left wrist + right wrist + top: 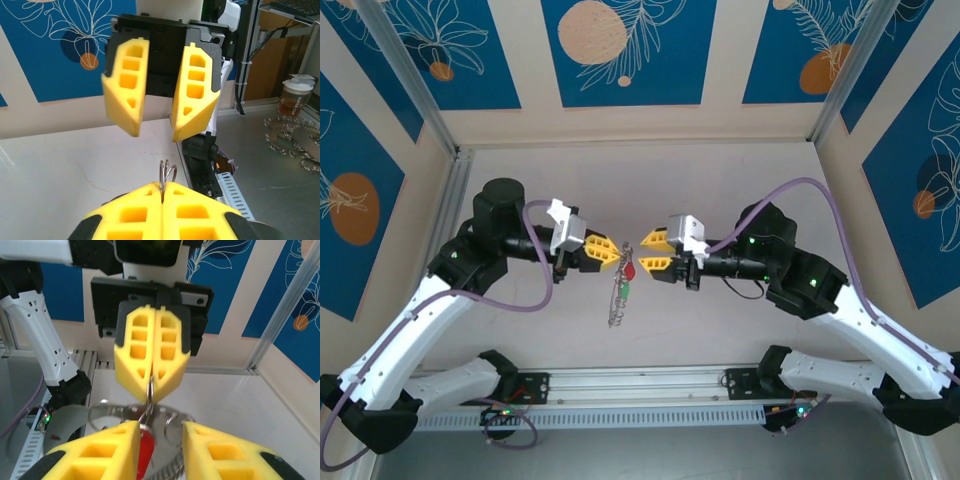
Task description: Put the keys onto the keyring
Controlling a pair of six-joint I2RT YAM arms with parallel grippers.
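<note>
Top external: L gripper (613, 252) pinches keyring (616, 305), R gripper (644, 252) spread, table (720, 170) edges far.

At centre, the left gripper (610, 252) pinches the keyring (617, 303), which trails nearward carrying the red key (629, 270) and green key (625, 290); just right, the right gripper (647, 252) faces it, jaws parted.

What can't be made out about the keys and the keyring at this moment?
Green key, top view: too small to tell whether it is threaded on the keyring.
Red key, right wrist view: cut off by the bottom edge and partly behind a finger of the open right gripper.
Keyring, left wrist view: a loop tip pokes above the shut left gripper; its fingers hide the rest.
</note>
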